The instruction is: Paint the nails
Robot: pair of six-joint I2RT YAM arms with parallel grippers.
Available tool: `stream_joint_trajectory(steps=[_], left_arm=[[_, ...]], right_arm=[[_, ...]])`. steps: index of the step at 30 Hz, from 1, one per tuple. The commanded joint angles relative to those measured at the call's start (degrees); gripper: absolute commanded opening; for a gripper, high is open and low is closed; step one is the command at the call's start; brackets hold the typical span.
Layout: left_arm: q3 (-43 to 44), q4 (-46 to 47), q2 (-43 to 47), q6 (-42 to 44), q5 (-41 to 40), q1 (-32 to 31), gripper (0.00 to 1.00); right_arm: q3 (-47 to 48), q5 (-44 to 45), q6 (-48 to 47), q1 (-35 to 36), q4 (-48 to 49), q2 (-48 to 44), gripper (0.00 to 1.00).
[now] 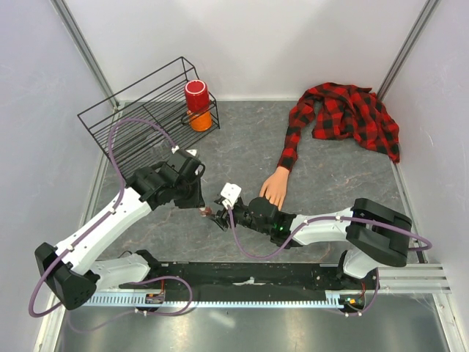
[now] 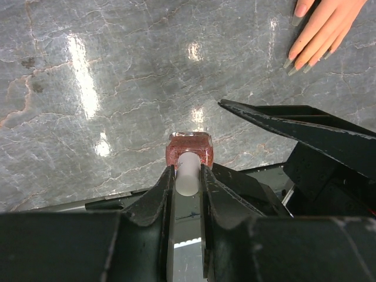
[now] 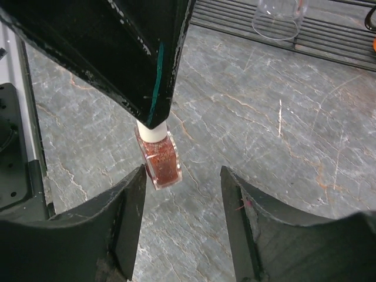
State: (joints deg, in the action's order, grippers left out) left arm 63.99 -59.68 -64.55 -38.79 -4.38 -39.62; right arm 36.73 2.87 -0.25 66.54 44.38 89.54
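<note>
My left gripper is shut on the white cap of a small polish bottle of reddish glitter and holds it well above the table. In the left wrist view the fingers clamp the cap and the bottle hangs in front of them. My right gripper is open, its jaws on either side of and just below the bottle, not touching it. The pale mannequin hand lies to the right, coming out of a red-and-black plaid sleeve. Its nails look greyish.
A black wire basket stands at the back left with a red cup on an orange object at its right end. The plaid shirt is bunched at the back right. Walls close in on both sides.
</note>
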Motion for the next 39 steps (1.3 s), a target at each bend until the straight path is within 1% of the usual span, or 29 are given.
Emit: stream_joint_trajectory(steps=[1,3,4,12,18,21,25,27,28,32,33,35,38,39], left_arm=[[-0.2,0.2,1.7,-2.3,0.9,-0.1,0.02],[-0.1,0.4,2.1,-2.3,1.0,-0.1,0.02],[-0.1,0.4,2.1,-2.3,1.0,-0.1,0.02],[-0.5,1.9,2.4,-2.3,2.9,-0.1,0.02],[-0.4,2.5,2.7,-1.8,3.7,-0.1,0.02],[-0.6,3.4,3.1,-1.2,4.1,-0.1,0.02],[-0.8,4.5,3.8,0.7,5.7,-0.1,0.02],[-1.3,6.7,4.7,2.6,7.8,-0.1,0.02],[-2.1,7.7,5.1,4.7,8.7,-0.1,0.02],[-5.1,13.9,8.0,10.8,16.0,-0.1,0.02],[-6.2,16.6,8.4,12.2,17.5,-0.1,0.02],[-6.7,18.7,8.7,13.3,20.7,-0.1,0.02],[-4.5,19.7,7.1,14.8,22.9,-0.1,0.02],[-2.1,19.6,6.4,15.7,23.7,-0.1,0.05]], right_arm=[[1.9,-2.7,0.1,0.2,6.5,0.8,0.58],[1.5,-2.7,1.7,0.2,7.4,0.9,0.55],[1.7,-4.3,1.7,0.3,7.3,1.1,0.53],[2.4,-5.1,1.7,0.2,6.9,1.9,0.51],[2.4,-5.9,1.7,0.3,6.7,2.2,0.45],[2.6,-7.1,1.7,0.2,6.5,2.2,0.38],[3.5,-9.4,1.7,0.2,4.9,2.3,0.12],[3.6,-10.3,1.7,0.2,4.0,1.5,0.03],[3.5,-10.2,2.3,0.3,2.7,0.1,0.00],[0.8,-9.6,4.6,0.2,-0.5,-5.6,0.00],[0.5,-10.7,4.9,0.1,-1.9,-6.6,0.00],[0.3,-13.8,5.3,0.1,-4.3,-9.7,0.00],[0.4,-13.7,5.2,0.0,-9.8,-13.8,0.00],[0.4,-13.0,5.1,0.0,-13.0,-16.6,0.00]])
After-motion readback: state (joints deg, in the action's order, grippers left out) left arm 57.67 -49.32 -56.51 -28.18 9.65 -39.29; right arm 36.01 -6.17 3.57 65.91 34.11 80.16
